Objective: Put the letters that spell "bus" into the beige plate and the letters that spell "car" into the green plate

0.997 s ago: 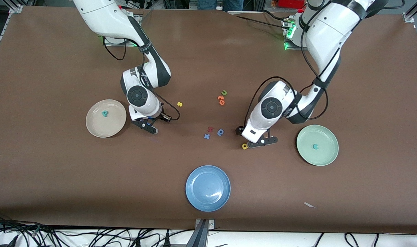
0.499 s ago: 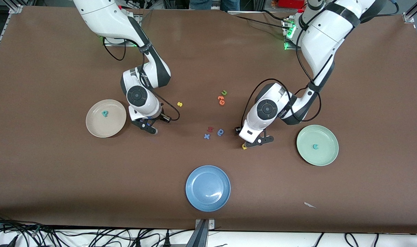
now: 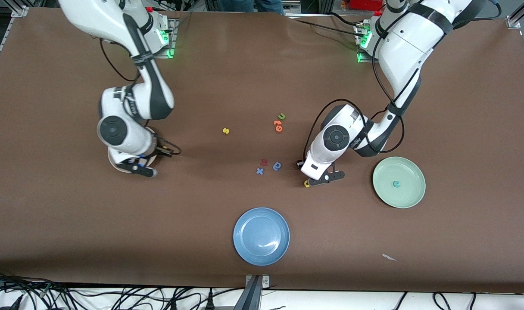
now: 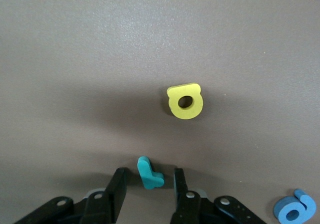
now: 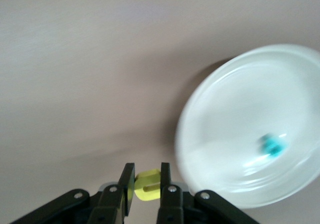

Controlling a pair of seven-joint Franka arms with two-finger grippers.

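My right gripper (image 3: 146, 172) (image 5: 147, 171) is shut on the yellow "u" (image 5: 148, 186) and hangs over the table just off the rim of the beige plate (image 3: 115, 166) (image 5: 235, 108). The right arm hides most of that plate in the front view. The teal "b" (image 5: 272, 145) lies in it. My left gripper (image 3: 320, 180) (image 4: 149, 174) is low on the table, open, with the teal "r" (image 4: 150, 173) between its jaws and a gap on each side. The yellow "a" (image 3: 307, 184) (image 4: 185, 101) lies just past the fingertips. The teal "c" (image 3: 397, 184) lies in the green plate (image 3: 406, 196). The yellow "s" (image 3: 226, 130) lies mid-table.
A green "u" (image 3: 282, 116) and orange letters (image 3: 278, 125) lie farther from the front camera. A red letter (image 3: 264, 162), a blue "x" (image 3: 260, 171) and a darker blue round letter (image 3: 277, 165) (image 4: 295, 209) lie beside my left gripper. A blue plate (image 3: 261, 236) sits near the front edge.
The right arm shut on the yellow "u" and carried it from mid-table to the beige plate's rim. The left gripper shifted slightly and its jaws narrowed around the teal "r".
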